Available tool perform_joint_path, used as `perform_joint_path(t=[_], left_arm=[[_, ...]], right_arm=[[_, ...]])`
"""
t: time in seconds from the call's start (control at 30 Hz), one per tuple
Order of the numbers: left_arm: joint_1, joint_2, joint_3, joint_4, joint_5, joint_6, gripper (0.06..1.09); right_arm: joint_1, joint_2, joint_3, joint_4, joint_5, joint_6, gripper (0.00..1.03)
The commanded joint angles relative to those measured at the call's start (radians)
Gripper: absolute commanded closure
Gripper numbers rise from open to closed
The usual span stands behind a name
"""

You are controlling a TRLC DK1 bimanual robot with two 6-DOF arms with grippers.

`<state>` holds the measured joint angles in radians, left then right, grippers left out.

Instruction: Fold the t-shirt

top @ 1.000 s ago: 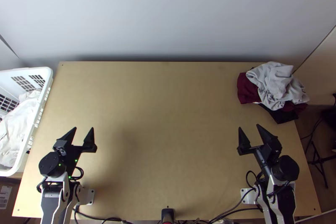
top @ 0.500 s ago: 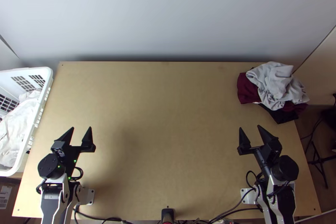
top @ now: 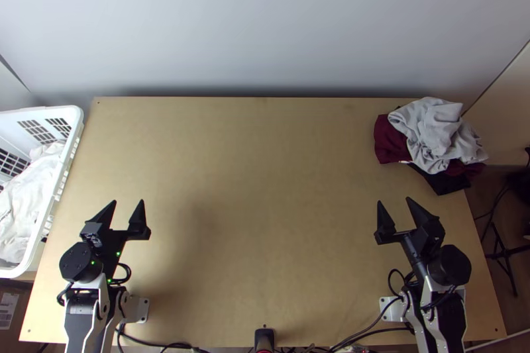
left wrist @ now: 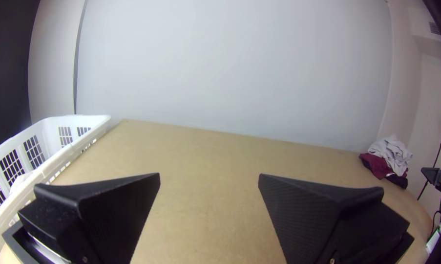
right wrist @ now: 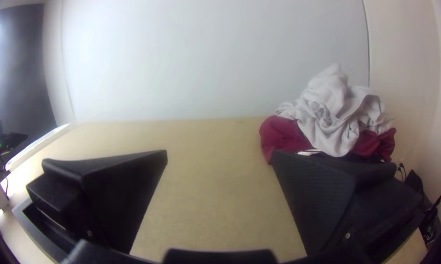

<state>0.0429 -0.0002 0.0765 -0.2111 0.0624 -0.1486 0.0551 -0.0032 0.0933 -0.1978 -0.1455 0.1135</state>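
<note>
Left gripper point(top: 128, 201): fingers well apart, nothing between them; low over the near left of the table point(top: 265, 187).
Right gripper point(top: 393, 201): likewise spread and unladen, over the near right; the nearer of the two to the garments.
Table: pale wood, running unbroken between the grippers and up to the far edge; ample room, by judgement, to spread and fold a shirt.
Light grey garment point(top: 437, 131): bunched on top of a heap at the far right corner; likely the t-shirt, though its cut cannot be made out.
Maroon cloth point(top: 389, 141): crumpled beneath the grey, emerging on two sides.
Black cloth point(top: 442, 181): lowest in the heap, protruding toward the near side.
Right edge: heap appears to jut past it; a careless pull could send a piece over.
White basket point(top: 77, 118): along the left edge, white cloth point(top: 26, 187) within; its rim limits the left arm's outward swing.
Folding: none done. Remaining, by judgement: pick one garment, bring it to the middle, flatten, fold.
</note>
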Motion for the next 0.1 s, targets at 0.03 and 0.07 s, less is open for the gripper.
perform_joint_path(t=[0.03,0.07], left_arm=[[0.000,0.000,0.000,-0.001,0.001,0.001,0.10],[0.000,0.000,0.000,-0.001,0.001,0.001,0.10]], right_arm=[[0.000,0.000,0.000,0.000,0.001,0.000,0.04],[0.000,0.000,0.000,0.000,0.001,0.000,0.04]])
